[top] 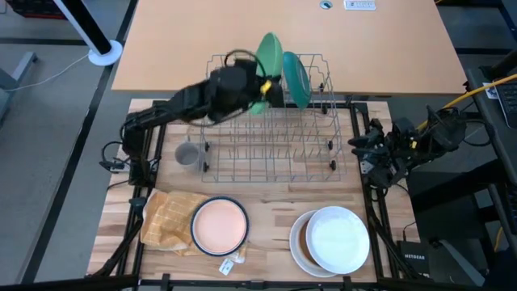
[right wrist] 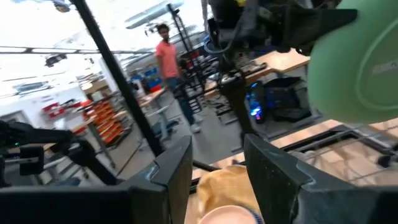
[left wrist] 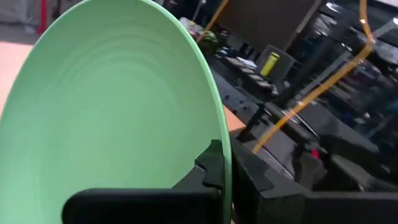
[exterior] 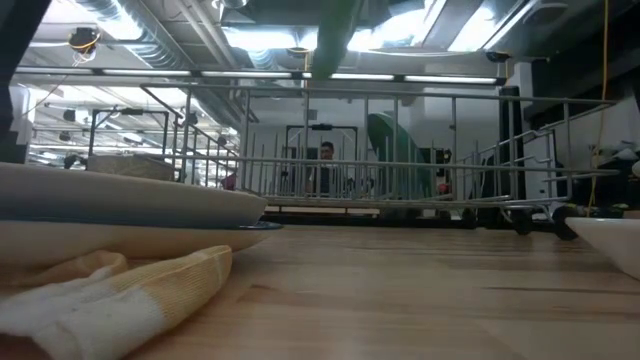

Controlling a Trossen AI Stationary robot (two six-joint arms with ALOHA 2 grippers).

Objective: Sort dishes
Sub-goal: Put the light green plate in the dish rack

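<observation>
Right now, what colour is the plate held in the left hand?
Light green plate; the left wrist view shows it best.

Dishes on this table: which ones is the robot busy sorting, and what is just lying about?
Part of the job:
- green plate, clamped in the left gripper
- teal plate standing in the wire rack
- peach plate
- white plate
- grey mug

Lying about:
- yellow checked cloth

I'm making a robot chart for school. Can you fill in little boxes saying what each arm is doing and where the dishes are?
left gripper: jaws shut on the green plate, held on edge over the wire rack
right gripper: jaws open, empty, waiting beside the rack
teal plate: standing in the rack
grey mug: on the table left of the rack
peach plate: front, beside the checked cloth
white plate: front right
</observation>
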